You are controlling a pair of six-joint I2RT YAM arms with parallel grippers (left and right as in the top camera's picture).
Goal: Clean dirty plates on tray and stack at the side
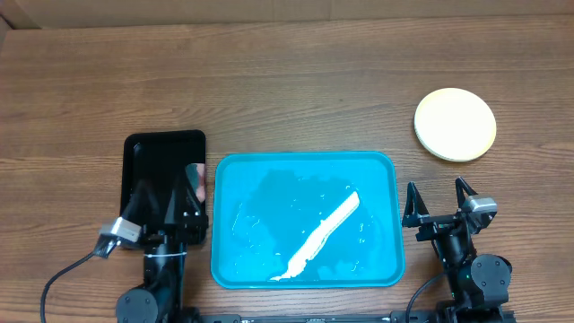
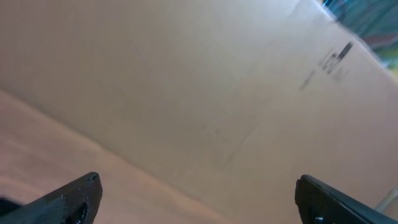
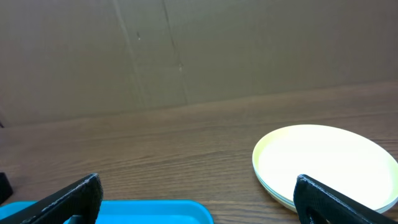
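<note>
A stack of pale yellow-green plates (image 1: 455,124) sits on the wooden table at the right, beyond the tray's far right corner. In the right wrist view the plates (image 3: 326,155) show stacked rims. The turquoise tray (image 1: 377,170) lies in the middle near the front edge, with only a white streak (image 1: 321,235) on its floor. Its corner (image 3: 155,211) shows at the bottom of the right wrist view. My right gripper (image 1: 437,193) is open, just right of the tray and short of the plates. My left gripper (image 1: 164,193) is open over the black tray. Both grippers (image 2: 196,199) (image 3: 198,196) hold nothing.
A small glossy black tray (image 1: 164,148) lies left of the turquoise tray, partly under my left arm. A brown cardboard wall (image 3: 186,50) stands along the table's far side. Bare wooden table (image 1: 296,81) stretches behind both trays.
</note>
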